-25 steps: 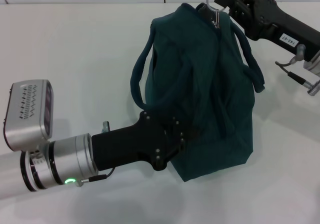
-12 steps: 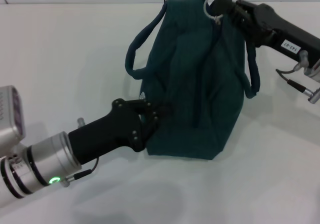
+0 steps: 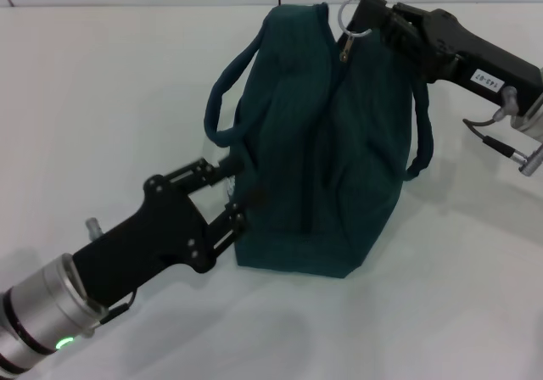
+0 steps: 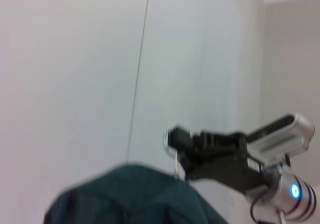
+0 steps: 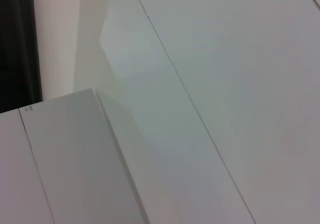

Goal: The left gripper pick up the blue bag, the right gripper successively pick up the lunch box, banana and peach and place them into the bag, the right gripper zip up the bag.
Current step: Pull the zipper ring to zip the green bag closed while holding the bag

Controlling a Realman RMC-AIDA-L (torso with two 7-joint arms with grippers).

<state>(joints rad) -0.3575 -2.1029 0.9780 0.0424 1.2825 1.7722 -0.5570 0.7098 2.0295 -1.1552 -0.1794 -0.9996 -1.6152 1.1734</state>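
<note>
The blue bag (image 3: 327, 142) stands in the middle of the head view on the white table (image 3: 110, 83), and it looks zipped shut. The lunch box, banana and peach are not in sight, so I think they are inside.

The right gripper (image 3: 361, 19) is at the top of the frame, at the bag's top end. It is pinching the silver ring-pull (image 3: 349, 13) of the zipper. The left gripper (image 3: 229, 195) is at the lower left, with its fingers partly open beside the bag's near end. Whether they touch the cloth, I cannot tell.

What could go wrong? The bag is soft and tall. Nothing else seems to hold it, so if the right gripper tugs the ring sideways, the bag could tip over. The loop handle (image 3: 222, 100) hangs close to the left fingers and could catch on them.
</note>
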